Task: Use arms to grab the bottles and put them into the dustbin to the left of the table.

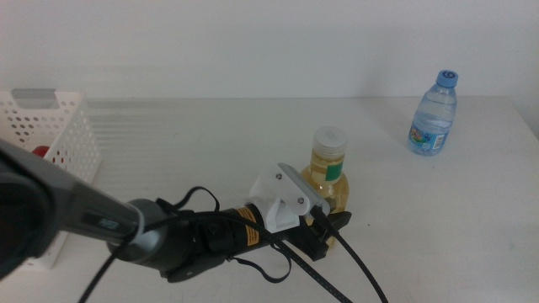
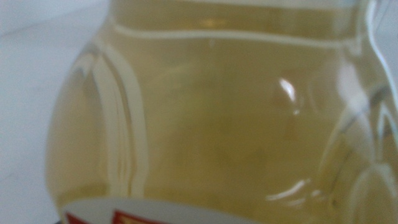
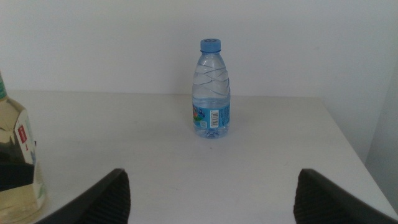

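Left arm reaches in from the near left side, its black two-finger left gripper [image 1: 330, 229] at the base of the yellow-liquid plastic bottle with white cap [image 1: 328, 175], which stands upright near the middle of the large white matte table [image 1: 210, 143], toward the near edge. Gripper is low on the bottle body, probably so it grabs the wide part under the green label. In the left wrist view the bottle fills the whole picture, so it sits right between the jaws; the jaws themselves are not shown there, and from the middle view I cannot tell whether they have closed on it or just flank it.

White perforated plastic dustbin basket with grey rim handle [image 1: 50, 126] sits at the left edge of the table; something red [image 1: 40, 151] shows through its wall, likely the can already inside.

Small clear water bottle with blue cap and label [image 1: 434, 114] stands upright near the far right corner, well apart from the rest, untouched.

Right gripper [image 3: 211, 199] waits at the near right side, jaws spread wide, holding nothing, facing the water bottle.
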